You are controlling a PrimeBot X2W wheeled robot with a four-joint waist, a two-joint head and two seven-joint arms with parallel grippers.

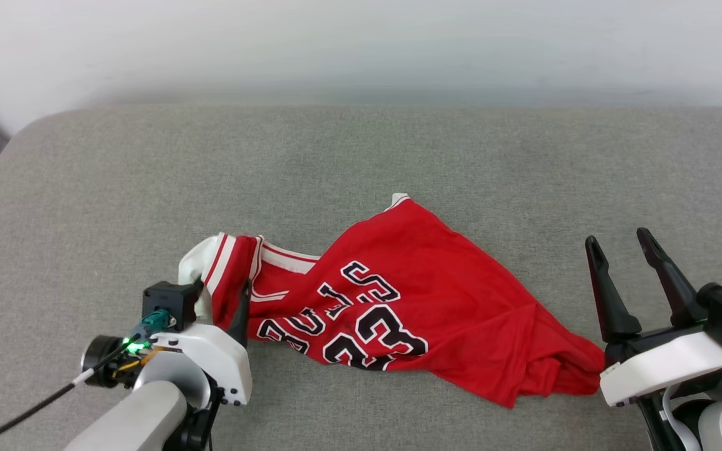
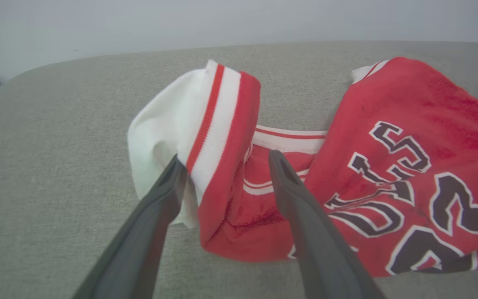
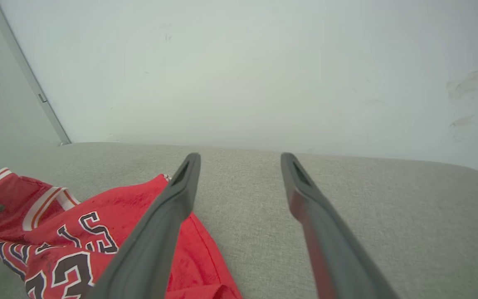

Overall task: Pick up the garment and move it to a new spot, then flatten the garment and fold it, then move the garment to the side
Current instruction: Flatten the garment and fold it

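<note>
Grey fabric bench (image 1: 361, 156) with the crumpled garment (image 1: 436, 275), print up. Left gripper (image 2: 225, 158) fingers spread astride its sleeve. Right gripper (image 1: 617, 238) fingers wide, empty.

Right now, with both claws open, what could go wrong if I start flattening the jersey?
1. The white sleeve stands bunched inside the open left claw; retracting could snag it and drag the jersey.
2. The hem lies wadded at the base of the right claw; moving that arm may catch it.

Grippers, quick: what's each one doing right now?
Left gripper: open, fingers astride the garment at its sleeve, not clamped.
Right gripper: open, empty.
</note>
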